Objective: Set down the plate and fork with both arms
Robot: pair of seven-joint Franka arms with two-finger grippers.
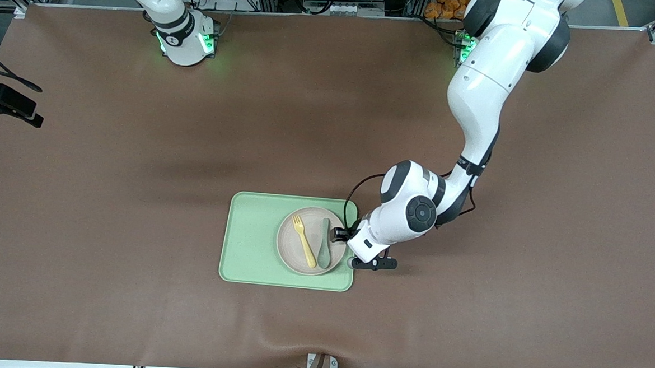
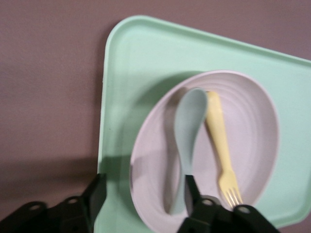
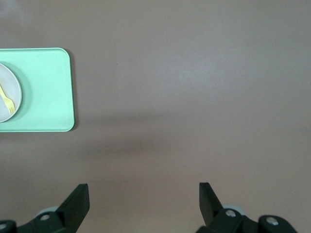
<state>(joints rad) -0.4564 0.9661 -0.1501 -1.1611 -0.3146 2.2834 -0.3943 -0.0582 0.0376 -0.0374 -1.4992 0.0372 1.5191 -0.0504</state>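
Big brown table mat [image 1: 136, 196], with a light green tray [image 1: 249, 241] sitting nearer the front camera, roughly mid-table. On the tray, at the end toward the left arm, sits the plate [image 1: 293, 249], and the plate holds 2 things: the fork [image 1: 304, 240] and a grey-green spoon [image 1: 324, 244], lying side by side and nearly parallel, the fork's tines pointing away from the front camera. The left gripper [image 1: 340, 235] is down at the plate's rim on the left arm's side, and in the left wrist view its fingers [image 2: 95, 196] are spread apart with the plate's edge between them, gripping nothing any more. So the plate lies straight ahead of that claw, and this looks like the release after a rim grab. The right gripper [image 3: 143, 201] is visible from the front at the far left edge; its wrist view shows it spread wide and empty high over bare mat, well apart from the tray, so that arm is just waiting. The left arm is clearly the nearer one to the plate and fork
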